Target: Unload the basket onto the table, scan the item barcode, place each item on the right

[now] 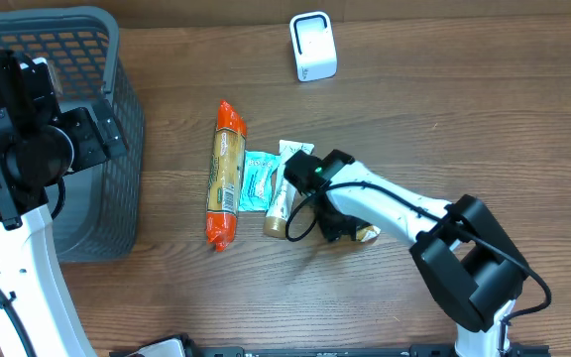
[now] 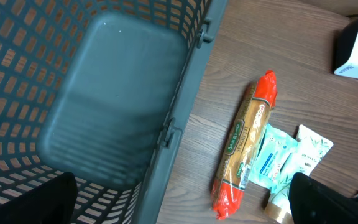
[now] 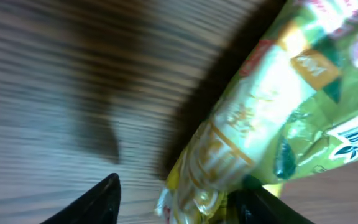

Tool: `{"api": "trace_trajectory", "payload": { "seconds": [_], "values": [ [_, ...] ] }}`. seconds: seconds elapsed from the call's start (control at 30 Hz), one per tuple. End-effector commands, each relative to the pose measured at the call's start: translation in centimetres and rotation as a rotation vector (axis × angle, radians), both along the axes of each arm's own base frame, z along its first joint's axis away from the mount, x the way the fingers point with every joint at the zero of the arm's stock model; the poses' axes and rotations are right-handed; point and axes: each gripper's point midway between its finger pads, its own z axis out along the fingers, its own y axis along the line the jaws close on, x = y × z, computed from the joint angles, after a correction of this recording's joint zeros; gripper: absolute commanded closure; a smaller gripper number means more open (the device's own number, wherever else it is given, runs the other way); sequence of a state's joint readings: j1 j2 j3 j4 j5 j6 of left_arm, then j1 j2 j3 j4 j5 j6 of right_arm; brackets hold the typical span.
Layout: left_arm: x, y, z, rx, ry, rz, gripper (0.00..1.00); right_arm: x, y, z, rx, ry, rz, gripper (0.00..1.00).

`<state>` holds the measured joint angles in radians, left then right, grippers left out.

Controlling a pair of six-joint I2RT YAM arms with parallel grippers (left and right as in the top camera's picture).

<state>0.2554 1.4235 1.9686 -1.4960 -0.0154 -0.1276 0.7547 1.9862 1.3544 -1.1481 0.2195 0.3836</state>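
One scanner (image 1: 313, 46): 12 o'clock edge, bare table (image 1: 464, 99) around.
Basket (image 1: 127, 149): 9 o'clock edge.
Left gripper (image 2: 185, 199): wide apart, empty, above basket rim.
Right gripper (image 3: 179, 196): half-open astride green packet (image 3: 278, 112), near table centre.

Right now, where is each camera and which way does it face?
Overhead: above the table, facing down: basket, orange packet, scanner, left arm, right arm.
Left wrist: over the basket, facing down; left fingertips at bottom corners.
Right wrist: near the table, blurred green packet close; right fingertips below.
Shared: overhead and left wrist show basket, orange packet, scanner.
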Motion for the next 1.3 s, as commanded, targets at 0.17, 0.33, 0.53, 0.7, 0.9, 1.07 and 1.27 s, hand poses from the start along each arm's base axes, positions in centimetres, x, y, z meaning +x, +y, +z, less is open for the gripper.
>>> {"api": "trace_trajectory", "payload": {
  "seconds": [0.17, 0.33, 0.53, 0.7, 0.9, 1.07, 1.27],
  "values": [
    [0.2, -0.1, -0.1, -0.011, -0.001, 0.003, 0.00, 4.0, -1.3, 8.9, 0.395, -0.116, -0.341, 0.34],
    [0.2, -0.1, -0.1, -0.011, -0.001, 0.003, 0.00, 5.2, -4.4, 11.5, 0.540, -0.107, -0.482, 0.25],
    [0.2, -0.1, -0.1, -0.011, -0.001, 0.003, 0.00, 4.5, -6.9, 10.0, 0.518, -0.056, -0.520, 0.22],
    [0.2, -0.1, -0.1, -0.011, -0.001, 0.003, 0.00, 3.1, -7.3, 8.4, 0.490, -0.009, -0.532, 0.22],
    [0.2, -0.1, -0.1, -0.011, -0.001, 0.003, 0.00, 2.0, -6.3, 6.4, 0.543, 0.042, -0.537, 0.22],
    [0.2, -0.1, -0.1, -0.011, -0.001, 0.003, 0.00, 1.3, -4.3, 4.3, 0.662, 0.078, -0.515, 0.22],
    [0.2, -0.1, -0.1, -0.011, -0.001, 0.003, 0.00, 0.9, -3.8, 2.9, 0.669, 0.069, -0.489, 0.22]
  ]
}}
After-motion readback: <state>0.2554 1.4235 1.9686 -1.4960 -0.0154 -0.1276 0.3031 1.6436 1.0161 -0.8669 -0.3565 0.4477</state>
